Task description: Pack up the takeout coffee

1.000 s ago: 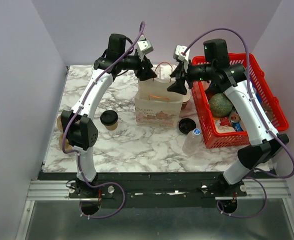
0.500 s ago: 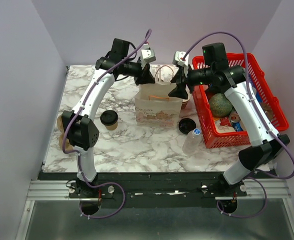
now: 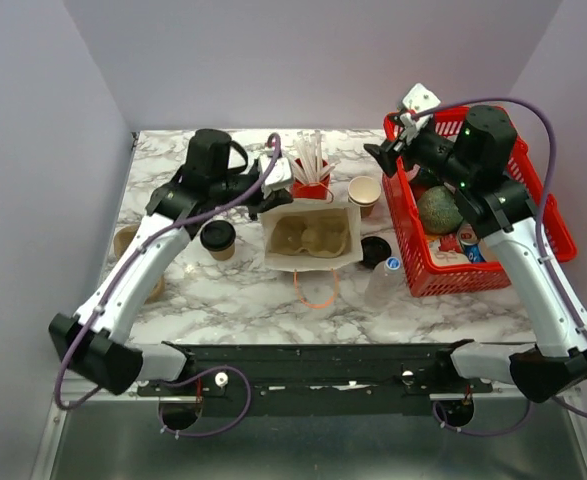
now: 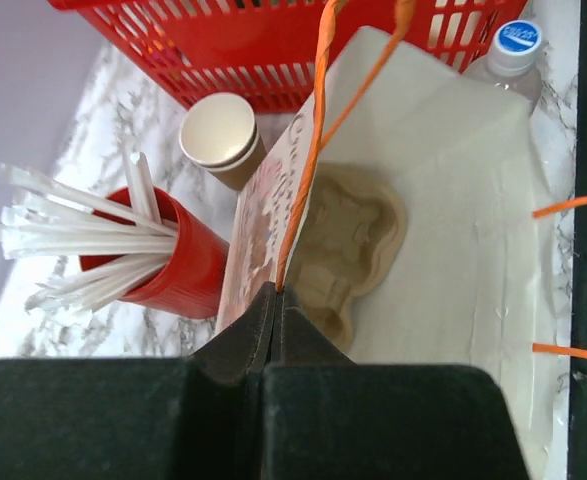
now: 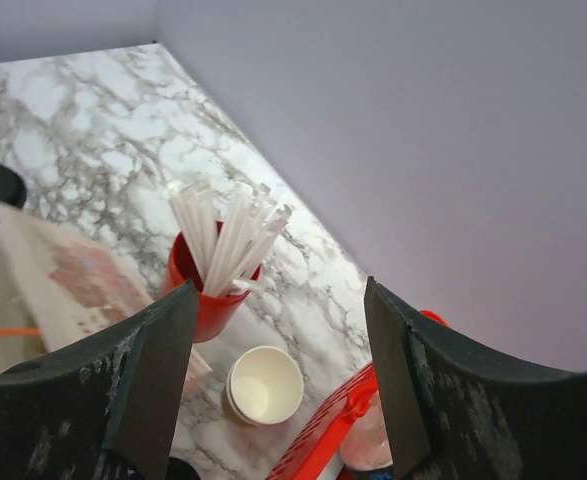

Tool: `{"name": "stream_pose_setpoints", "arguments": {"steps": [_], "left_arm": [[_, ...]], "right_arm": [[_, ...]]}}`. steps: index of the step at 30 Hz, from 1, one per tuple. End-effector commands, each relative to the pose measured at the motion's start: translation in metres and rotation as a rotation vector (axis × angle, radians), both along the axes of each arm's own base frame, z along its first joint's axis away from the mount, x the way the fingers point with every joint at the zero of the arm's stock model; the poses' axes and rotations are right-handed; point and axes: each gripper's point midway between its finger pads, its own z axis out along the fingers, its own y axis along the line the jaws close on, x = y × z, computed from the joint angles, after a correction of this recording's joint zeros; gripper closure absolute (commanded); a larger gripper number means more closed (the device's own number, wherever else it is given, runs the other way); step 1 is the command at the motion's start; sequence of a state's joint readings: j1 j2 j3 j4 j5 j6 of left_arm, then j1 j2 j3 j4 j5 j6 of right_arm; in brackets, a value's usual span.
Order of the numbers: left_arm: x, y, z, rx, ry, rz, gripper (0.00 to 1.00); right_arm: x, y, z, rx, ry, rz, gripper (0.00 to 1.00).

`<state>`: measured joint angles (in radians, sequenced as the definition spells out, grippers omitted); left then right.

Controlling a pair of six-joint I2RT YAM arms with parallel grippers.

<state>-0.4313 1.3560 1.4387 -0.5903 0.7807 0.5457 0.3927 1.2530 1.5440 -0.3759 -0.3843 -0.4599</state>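
The left gripper (image 4: 276,293) is pinched fully closed on the orange handle (image 4: 316,120) at the far rim of the open bag (image 3: 313,262), which sits mid-table. The coffee (image 3: 217,238) stands upright on the table (image 3: 173,160) just left of the bag, not touching it. The right gripper (image 3: 385,160) hovers wide open and empty over the basket's (image 3: 453,272) far-left corner.

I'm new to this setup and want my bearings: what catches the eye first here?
The white paper bag mid-table, mouth open on a pulp cup tray, its edge pinched by the left gripper, jaws shut. A bright red basket sits to its right; the lidded coffee cup stands just left.
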Motion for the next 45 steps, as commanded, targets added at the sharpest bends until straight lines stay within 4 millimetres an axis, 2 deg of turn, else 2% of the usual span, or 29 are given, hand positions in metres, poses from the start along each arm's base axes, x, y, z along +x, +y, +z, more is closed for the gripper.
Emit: {"name": "stream_pose_setpoints", "arguments": {"steps": [1,7,12,15,18,19,20,21,22,23,25,26,28,29,31,34,39,41,43,45], "left_arm": [[-0.005,0.005,0.011,-0.013,-0.248,0.070,1.00],[-0.044,0.001,-0.028,0.019,-0.249,0.008,1.00],[-0.051,0.000,-0.030,-0.005,-0.213,0.044,1.00],[-0.040,0.000,-0.025,-0.014,-0.172,0.105,1.00],[-0.031,-0.003,-0.016,-0.031,-0.128,0.130,1.00],[-0.021,-0.004,-0.010,-0.045,-0.117,0.149,1.00],[-0.017,-0.004,-0.007,-0.056,-0.101,0.158,1.00],[-0.013,-0.005,-0.005,-0.063,-0.085,0.162,1.00],[-0.004,-0.008,-0.003,-0.068,-0.048,0.171,1.00],[0.000,-0.010,-0.002,-0.071,-0.029,0.175,1.00],[0.018,-0.017,0.001,-0.109,0.072,0.226,1.00],[0.032,-0.009,0.003,-0.133,0.115,0.271,1.00],[0.053,-0.011,0.003,-0.166,0.219,0.306,1.00],[0.057,-0.010,0.002,-0.184,0.279,0.303,1.00],[0.070,-0.011,-0.001,-0.191,0.320,0.312,1.00],[0.080,-0.010,-0.004,-0.211,0.335,0.310,1.00],[0.085,-0.013,-0.009,-0.203,0.363,0.298,1.00],[0.086,-0.013,-0.011,-0.201,0.368,0.296,1.00],[0.088,-0.013,-0.012,-0.199,0.367,0.304,0.96],[0.090,-0.013,-0.013,-0.197,0.372,0.306,0.95]], "right_arm": [[0.030,-0.004,-0.026,0.038,0.061,-0.103,0.24],[0.031,0.003,-0.049,0.043,0.130,-0.080,0.23],[0.023,0.003,-0.053,0.013,0.121,-0.053,0.23],[0.004,0.011,-0.049,-0.017,0.114,0.046,0.24],[-0.025,0.022,-0.047,-0.057,0.106,0.204,0.25],[-0.039,0.030,-0.047,-0.067,0.111,0.294,0.25],[-0.053,0.031,-0.062,-0.094,0.178,0.345,0.26],[-0.057,0.034,-0.063,-0.131,0.169,0.399,0.27],[-0.070,0.039,-0.067,-0.137,0.198,0.479,0.27],[-0.083,0.038,-0.083,-0.156,0.291,0.518,0.27],[-0.088,0.043,-0.086,-0.184,0.309,0.596,0.30],[-0.091,0.042,-0.091,-0.185,0.354,0.606,0.30],[-0.087,0.046,-0.091,-0.179,0.372,0.625,0.31],[-0.086,0.048,-0.090,-0.177,0.364,0.637,0.30],[-0.081,0.051,-0.092,-0.187,0.336,0.657,0.27],[-0.066,0.059,-0.099,-0.198,0.329,0.674,0.25],[-0.046,0.070,-0.111,-0.212,0.383,0.679,0.25],[-0.035,0.075,-0.113,-0.218,0.351,0.654,0.25],[-0.030,0.081,-0.121,-0.237,0.355,0.650,0.25],[-0.028,0.082,-0.126,-0.253,0.367,0.662,0.29]]}}
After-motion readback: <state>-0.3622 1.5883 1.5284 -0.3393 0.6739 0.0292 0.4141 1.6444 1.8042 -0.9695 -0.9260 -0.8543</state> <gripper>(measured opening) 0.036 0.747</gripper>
